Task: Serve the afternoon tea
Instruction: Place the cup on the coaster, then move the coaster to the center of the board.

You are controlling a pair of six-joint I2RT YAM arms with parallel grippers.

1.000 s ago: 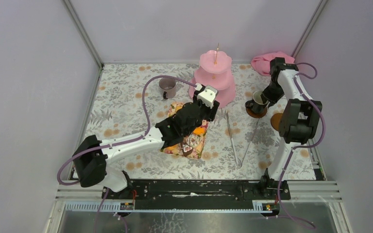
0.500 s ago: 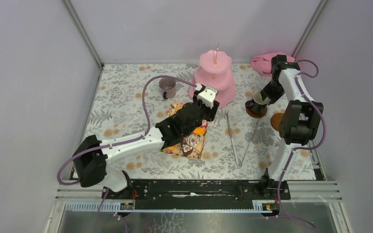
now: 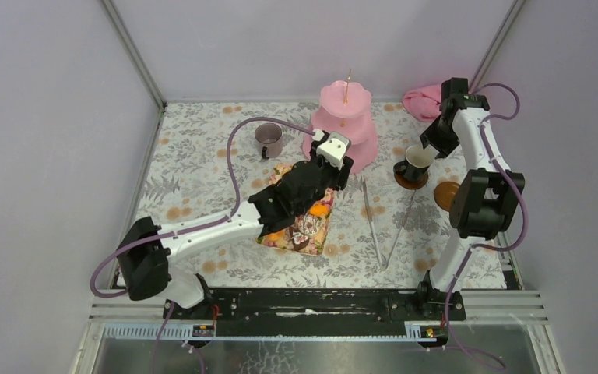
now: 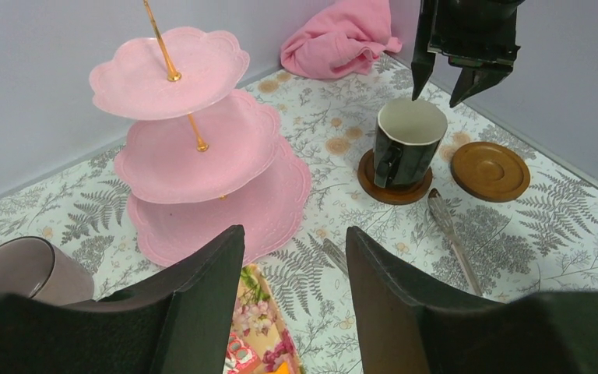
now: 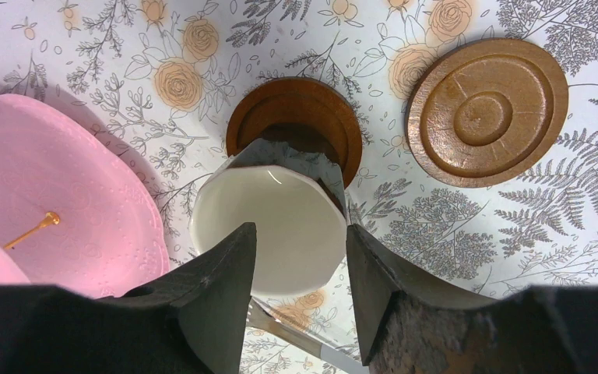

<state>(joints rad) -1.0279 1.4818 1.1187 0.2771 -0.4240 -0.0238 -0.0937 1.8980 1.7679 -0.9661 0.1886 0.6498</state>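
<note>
The black mug (image 3: pixel 413 164) stands on a brown coaster (image 5: pixel 296 117); its white inside shows in the right wrist view (image 5: pixel 269 226). My right gripper (image 3: pixel 430 145) hangs open and empty just above the mug's rim, seen in the left wrist view (image 4: pixel 436 92) and its own view (image 5: pixel 300 241). My left gripper (image 3: pixel 341 173) is open and empty over the far end of the floral tray (image 3: pixel 323 243), facing the pink three-tier stand (image 4: pixel 202 156), whose tiers are bare. Toy cakes (image 3: pixel 319 209) lie on the tray, mostly hidden under the arm. The grey mug (image 3: pixel 269 140) stands left of the stand.
A second brown coaster (image 3: pixel 444 195) lies right of the black mug. Two pieces of cutlery (image 3: pixel 374 222) lie between tray and coasters. A pink cloth (image 4: pixel 342 39) is bunched in the far right corner. Walls enclose the table on three sides.
My right gripper has risen and drawn back from the black mug, which stays on its coaster. My left gripper has edged slightly towards the stand.
</note>
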